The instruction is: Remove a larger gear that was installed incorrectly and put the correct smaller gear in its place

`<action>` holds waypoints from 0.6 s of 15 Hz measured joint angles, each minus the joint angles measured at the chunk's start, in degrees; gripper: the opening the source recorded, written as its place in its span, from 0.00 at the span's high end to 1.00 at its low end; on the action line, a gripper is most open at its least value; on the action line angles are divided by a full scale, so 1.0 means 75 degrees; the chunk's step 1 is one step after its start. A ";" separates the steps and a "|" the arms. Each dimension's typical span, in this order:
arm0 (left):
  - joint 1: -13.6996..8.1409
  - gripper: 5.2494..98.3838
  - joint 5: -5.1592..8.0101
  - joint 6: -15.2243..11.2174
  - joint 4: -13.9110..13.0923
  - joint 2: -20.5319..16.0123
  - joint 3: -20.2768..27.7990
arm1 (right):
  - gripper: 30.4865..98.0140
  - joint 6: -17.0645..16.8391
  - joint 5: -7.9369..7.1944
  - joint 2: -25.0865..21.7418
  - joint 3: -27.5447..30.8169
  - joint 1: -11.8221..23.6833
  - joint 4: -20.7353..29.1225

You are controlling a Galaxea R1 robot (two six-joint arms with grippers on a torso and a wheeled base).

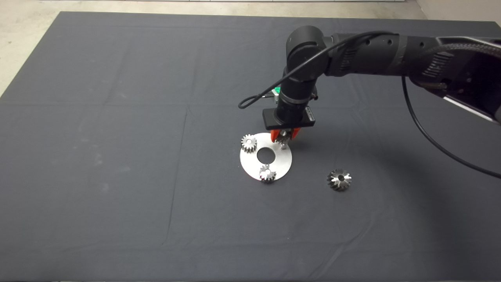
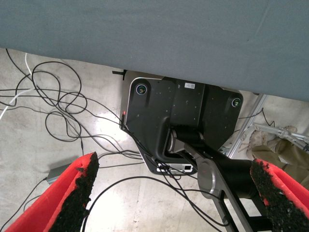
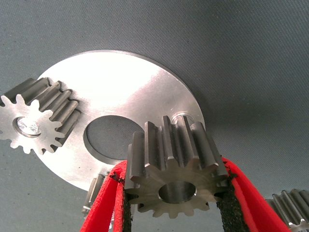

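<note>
Fingers (image 3: 104, 203) of the right gripper (image 1: 285, 136) clamped on the smaller gear (image 3: 176, 166), one pad on each toothed flank, bore facing the wrist camera. Gear hangs low over the far right part of the round steel plate (image 1: 283, 160). The larger gear (image 1: 339, 179) lies alone on the dark mat (image 1: 117, 156), well to the right of the plate.

Risks, as judged:
- Bore and peg (image 3: 181, 116) not lined up: gear would land on the peg top or on the plate and tip on release.
- Grip is on tooth tips only; a twist or a push against the peg could make it slip.
- Plate is loose on the mat; a sideways shove may shift it and its two silver gears (image 1: 249, 143) (image 1: 267, 173).

Hard to make out:
- Most of the peg hidden behind the held gear; how well the two line up cannot be told.
- One silver gear half covered by a finger in the wrist view; another gear is cut off at that view's edge, unidentified.
- Left gripper (image 2: 174, 193) out of the head view; fingers spread, over floor cables and the robot base.
</note>
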 measured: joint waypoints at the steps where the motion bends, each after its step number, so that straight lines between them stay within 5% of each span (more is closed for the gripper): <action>1: 0.0000 0.20 0.0000 0.0000 0.0000 0.0000 0.0000 | 0.92 0.0000 0.0001 -0.0003 0.0010 0.0000 0.0000; 9: 0.0000 0.20 -0.0001 -0.0001 0.0000 0.0002 0.0000 | 0.92 0.0000 -0.0014 -0.0395 0.0213 -0.0146 -0.0007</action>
